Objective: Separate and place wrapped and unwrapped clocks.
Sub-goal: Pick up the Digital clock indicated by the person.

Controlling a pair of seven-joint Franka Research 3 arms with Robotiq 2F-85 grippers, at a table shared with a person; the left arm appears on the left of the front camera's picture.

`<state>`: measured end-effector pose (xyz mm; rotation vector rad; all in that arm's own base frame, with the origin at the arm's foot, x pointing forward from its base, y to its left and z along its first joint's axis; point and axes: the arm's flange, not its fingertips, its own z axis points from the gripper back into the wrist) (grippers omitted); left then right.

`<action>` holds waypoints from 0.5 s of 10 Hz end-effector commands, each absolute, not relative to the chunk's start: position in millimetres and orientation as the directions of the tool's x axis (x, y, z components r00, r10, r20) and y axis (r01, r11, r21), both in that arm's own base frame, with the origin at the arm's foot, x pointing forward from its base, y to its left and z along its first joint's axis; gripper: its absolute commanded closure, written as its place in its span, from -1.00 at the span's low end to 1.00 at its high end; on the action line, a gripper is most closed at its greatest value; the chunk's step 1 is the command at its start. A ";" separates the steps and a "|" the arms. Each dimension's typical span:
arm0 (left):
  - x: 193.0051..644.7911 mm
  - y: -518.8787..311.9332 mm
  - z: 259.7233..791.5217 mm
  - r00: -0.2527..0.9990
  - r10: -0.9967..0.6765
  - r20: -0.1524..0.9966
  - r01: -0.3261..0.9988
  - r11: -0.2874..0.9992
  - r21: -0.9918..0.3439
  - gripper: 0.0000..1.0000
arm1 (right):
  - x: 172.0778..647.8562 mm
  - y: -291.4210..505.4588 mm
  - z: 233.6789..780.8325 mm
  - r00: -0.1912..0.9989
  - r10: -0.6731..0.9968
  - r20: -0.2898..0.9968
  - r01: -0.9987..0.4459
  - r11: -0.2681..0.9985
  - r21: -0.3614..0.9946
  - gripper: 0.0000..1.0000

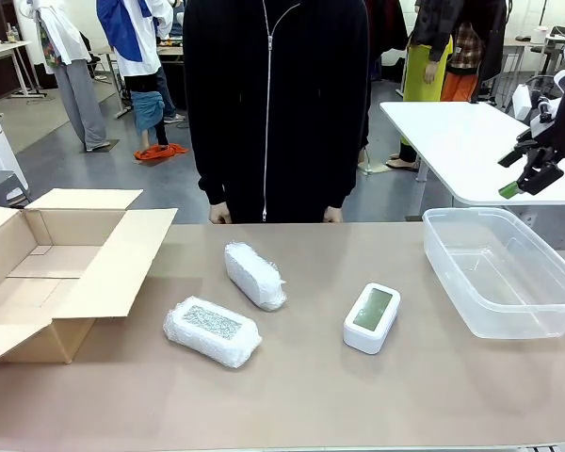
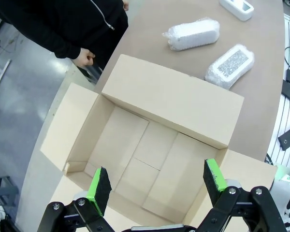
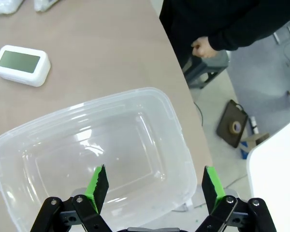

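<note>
Hovering spread and empty, the left gripper (image 2: 157,181) hangs over the box (image 2: 174,104), wrapped clocks (image 2: 191,34) beyond it. The right gripper (image 3: 152,181), likewise released, hangs over the tub (image 3: 87,104), bare clock (image 3: 21,65) beyond. Bubble wrap may slip from a shallow pinch.

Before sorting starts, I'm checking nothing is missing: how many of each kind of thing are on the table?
Whitish bubble-wrapped oblong bundles: 2
Bare white plastic clock with grey-green screen: 1
Open brown cardboard box: 1
Clear rectangular plastic tub: 1
Total: 5
</note>
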<state>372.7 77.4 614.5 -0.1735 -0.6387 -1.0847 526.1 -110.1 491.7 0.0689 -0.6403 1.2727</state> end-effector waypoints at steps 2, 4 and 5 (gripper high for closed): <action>373.1 76.7 613.7 0.307 -0.767 0.564 0.866 0.471 0.169 -1.00 | 525.7 -111.1 490.6 0.143 0.865 0.480 -0.903 0.312 -0.294 -1.00; 373.1 76.7 613.7 0.307 -0.767 0.564 0.866 0.471 0.169 -1.00 | 525.7 -111.1 490.6 0.143 0.865 0.480 -0.903 0.312 -0.294 -1.00; 373.1 76.7 613.7 0.307 -0.767 0.564 0.866 0.471 0.169 -1.00 | 525.7 -111.1 490.6 0.143 0.865 0.480 -0.903 0.312 -0.294 -1.00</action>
